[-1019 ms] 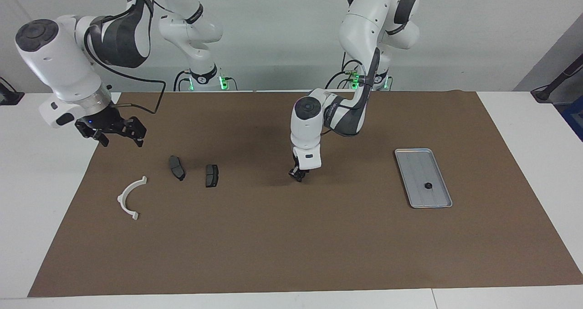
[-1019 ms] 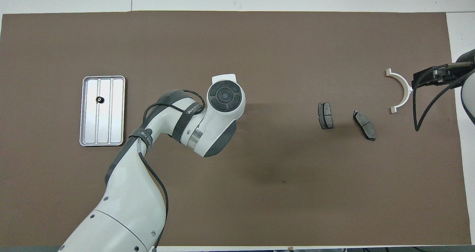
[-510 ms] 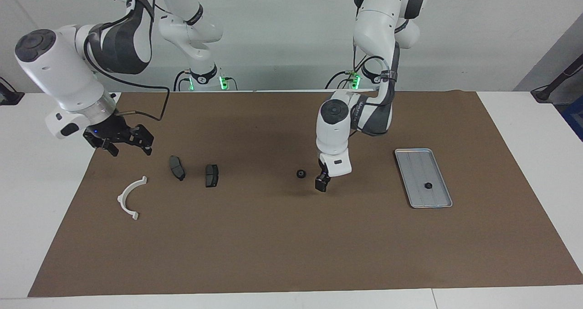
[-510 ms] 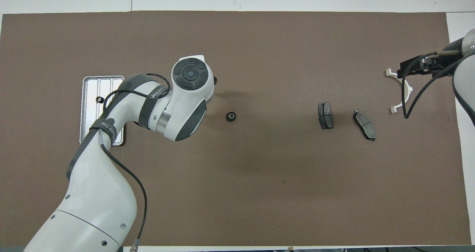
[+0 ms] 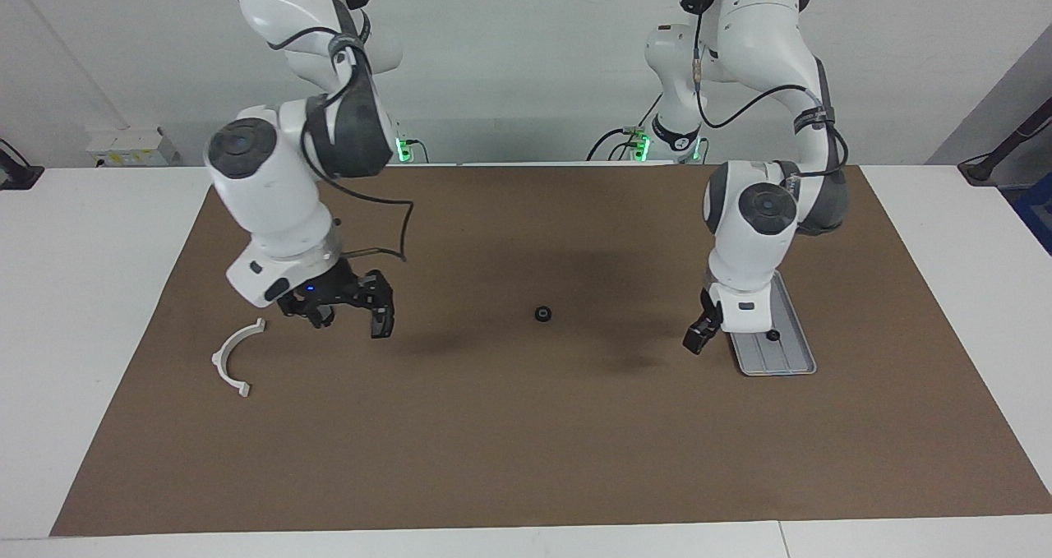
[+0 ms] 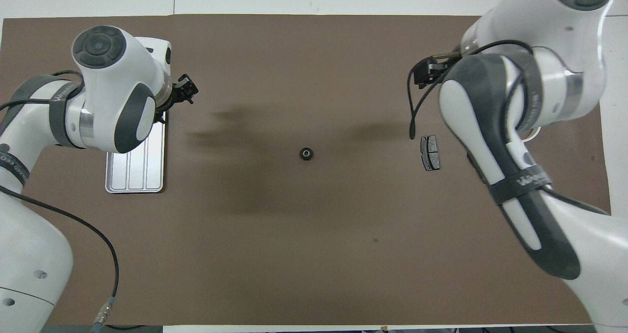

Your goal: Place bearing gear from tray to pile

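A small black bearing gear (image 5: 542, 314) (image 6: 306, 153) lies alone on the brown mat, about midway between the tray and the pile. The silvery tray (image 5: 793, 359) (image 6: 135, 176) is partly covered by my left arm, and another small dark gear (image 5: 772, 335) sits on it. My left gripper (image 5: 697, 340) (image 6: 185, 85) hangs low beside the tray's edge and carries nothing. The pile shows a white curved bracket (image 5: 237, 357) and one dark pad (image 6: 431, 159). My right gripper (image 5: 349, 320) (image 6: 428, 70) hovers open and empty over the pads, partly hiding them in the facing view.
The brown mat (image 5: 526, 451) covers most of the white table. The right arm's forearm spans the pile's end of the mat in the overhead view and hides most of the bracket there.
The left arm has swung back from the middle to the tray, leaving the gear on the mat. The right arm has come in from the table's end to hang over the pads.
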You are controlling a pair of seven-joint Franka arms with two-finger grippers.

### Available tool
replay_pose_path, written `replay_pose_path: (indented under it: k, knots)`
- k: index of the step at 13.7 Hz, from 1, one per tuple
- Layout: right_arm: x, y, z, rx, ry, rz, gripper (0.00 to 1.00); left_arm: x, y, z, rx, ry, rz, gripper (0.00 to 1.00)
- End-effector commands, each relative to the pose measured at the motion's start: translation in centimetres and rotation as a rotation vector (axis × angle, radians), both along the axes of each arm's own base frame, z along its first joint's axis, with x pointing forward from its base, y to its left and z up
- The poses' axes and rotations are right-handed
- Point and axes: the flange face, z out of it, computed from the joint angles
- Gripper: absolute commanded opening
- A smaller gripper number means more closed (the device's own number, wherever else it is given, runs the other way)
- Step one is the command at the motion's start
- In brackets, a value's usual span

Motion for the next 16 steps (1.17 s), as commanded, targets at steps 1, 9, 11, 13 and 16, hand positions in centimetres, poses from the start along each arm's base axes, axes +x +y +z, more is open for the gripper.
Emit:
replay_pose_path:
  k: [1, 9, 11, 13, 16]
  knots:
    - [-0.9, 6.3, -0.9, -0.011, -0.003, -0.008, 1.0, -0.4, 5.5, -0.3, -0.013, 0.042, -0.142, 0.84]
    - [-7.3, 21.1, -8.6, 0.028, 0.019, -0.083, 1.0, -0.9, 13.4, -2.4, -0.077, -0.024, -0.302, 0.73]
    - [-8.6, 22.7, -10.4, 0.018, 0.033, -0.076, 1.0, -1.2, 13.6, -2.9, -0.076, -0.014, -0.344, 0.7]
    - [-9.7, 23.8, -12.0, 0.023, 0.028, -0.058, 1.0, -1.7, 14.7, -3.9, -0.077, -0.006, -0.348, 0.69]
    - [-9.4, 23.4, -12.7, 0.023, 0.027, -0.058, 1.0, -3.3, 14.6, -5.6, -0.076, -0.008, -0.365, 0.68]
